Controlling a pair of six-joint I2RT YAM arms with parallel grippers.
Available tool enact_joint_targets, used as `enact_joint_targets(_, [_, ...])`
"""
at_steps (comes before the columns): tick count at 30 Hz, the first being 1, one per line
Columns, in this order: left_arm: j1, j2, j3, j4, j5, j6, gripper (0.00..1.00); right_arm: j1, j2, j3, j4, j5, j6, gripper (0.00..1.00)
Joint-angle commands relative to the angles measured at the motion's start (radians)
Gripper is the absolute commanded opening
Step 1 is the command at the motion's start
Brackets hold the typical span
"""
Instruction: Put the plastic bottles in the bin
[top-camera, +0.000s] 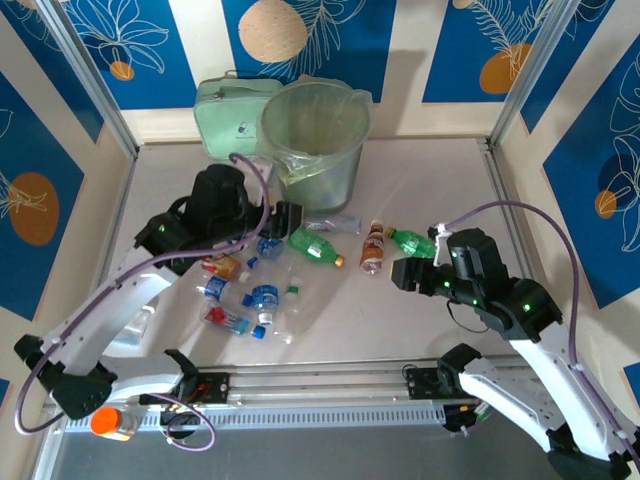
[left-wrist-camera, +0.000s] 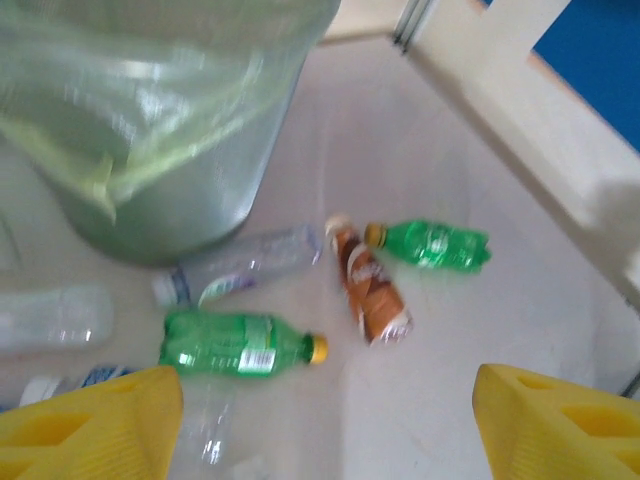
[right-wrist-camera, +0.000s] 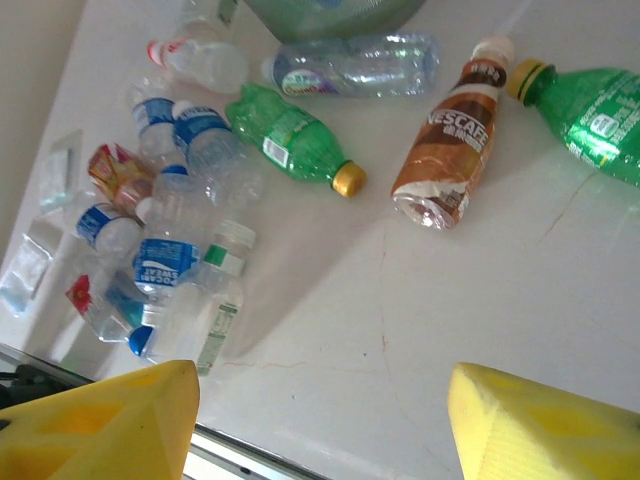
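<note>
Right, your pale green case (top-camera: 222, 112) sits just left of the bin (top-camera: 345, 175), and flat clear packets (right-wrist-camera: 22, 272) lie at the left edge of the bottle heap. Your left gripper (left-wrist-camera: 325, 425) hangs wide open and empty near the bin's base, and your right gripper (right-wrist-camera: 320, 425) is spread too, holding nothing, over bare table (right-wrist-camera: 480, 300). The plastic bottles (top-camera: 250, 290) lie on the table in front of the bin: a clear, blue-labelled cluster at left, then a green bottle (right-wrist-camera: 290, 140) w/ yellow cap, a brown Nescafe bottle (right-wrist-camera: 445, 160) and a second green bottle (right-wrist-camera: 595, 120) to the right.
</note>
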Motion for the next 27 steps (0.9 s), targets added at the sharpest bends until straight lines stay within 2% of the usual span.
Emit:
enact_joint_targets(1, [-0.007,-0.073,-0.12,-0.003,-0.033,-0.033,0.76,0.003,0.061,-0.017,0.028,-0.014,-0.001,0.66])
enact_joint_targets(6, [-0.007,-0.154,-0.234,-0.001,-0.041,-0.028,0.77,0.007,0.188,-0.011,0.038,0.025,-0.02,0.67])
enact_joint_targets(13, [-0.007,-0.201,-0.257,-0.016,-0.11,0.059,0.77,-0.037,0.462,0.061,0.069,0.119,-0.076,0.7])
enact_joint_targets(18, [-0.007,-0.223,-0.333,0.052,-0.114,0.09,0.77,-0.078,0.693,0.162,0.093,0.126,-0.064,0.73])
enact_joint_targets(27, [-0.007,-0.259,-0.359,0.042,-0.099,0.124,0.77,-0.106,1.018,0.323,0.114,0.138,-0.035,0.75])
